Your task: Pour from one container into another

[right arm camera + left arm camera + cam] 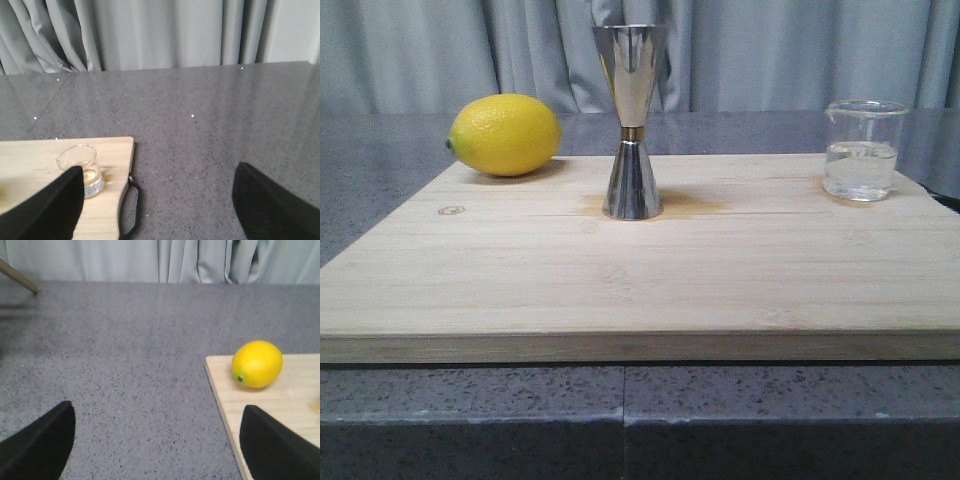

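Front view gives you the steel jigger [631,120] upright mid-board on the wooden cutting board [640,280]; the glass beaker [863,150], part full of clear liquid, stands well apart at the board's right far corner; a lemon [506,134] lies at the left far corner. Your left gripper [157,440] and right gripper [157,200] both hang spread wide over the grey countertop [125,365], holding nothing.
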`<action>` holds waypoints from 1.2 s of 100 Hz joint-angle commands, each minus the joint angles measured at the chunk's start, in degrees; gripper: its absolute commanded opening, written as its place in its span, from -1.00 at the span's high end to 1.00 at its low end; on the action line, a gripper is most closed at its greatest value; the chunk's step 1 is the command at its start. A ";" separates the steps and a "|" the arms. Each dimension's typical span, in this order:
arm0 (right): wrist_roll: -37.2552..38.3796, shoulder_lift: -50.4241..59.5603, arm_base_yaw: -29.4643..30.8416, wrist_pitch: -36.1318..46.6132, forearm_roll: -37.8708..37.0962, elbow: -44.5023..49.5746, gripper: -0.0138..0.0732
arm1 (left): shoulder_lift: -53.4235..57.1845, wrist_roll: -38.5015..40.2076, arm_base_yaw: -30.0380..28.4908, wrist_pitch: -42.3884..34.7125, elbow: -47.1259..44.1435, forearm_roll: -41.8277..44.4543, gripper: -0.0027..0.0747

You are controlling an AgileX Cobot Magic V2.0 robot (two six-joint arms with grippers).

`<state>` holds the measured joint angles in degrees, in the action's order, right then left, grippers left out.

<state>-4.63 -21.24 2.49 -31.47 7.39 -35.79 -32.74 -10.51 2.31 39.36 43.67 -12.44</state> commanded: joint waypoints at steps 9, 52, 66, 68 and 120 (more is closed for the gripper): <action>-0.29 -3.83 -0.13 1.76 0.38 -2.68 -0.59 | -7.59 -5.27 -0.21 0.61 4.75 -2.79 -0.67; -0.29 -5.60 -0.13 1.14 0.45 -2.68 -0.59 | -25.43 -47.18 -0.21 1.11 5.01 -41.54 -0.67; -0.29 -5.60 -0.13 0.77 0.45 -2.68 -0.59 | -28.76 -62.83 -0.21 5.03 4.76 -53.82 -0.67; -0.29 -5.60 -0.13 0.60 0.45 -2.68 -0.59 | -29.21 -64.77 -0.21 5.85 4.68 -55.52 -0.67; -0.29 -5.60 -0.13 0.37 1.00 -2.68 -0.59 | -36.31 -84.85 -3.62 19.13 3.43 -72.71 -0.67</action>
<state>-4.63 -25.91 2.49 -35.13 8.07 -36.37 -69.47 -92.88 0.35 54.25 45.91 -79.06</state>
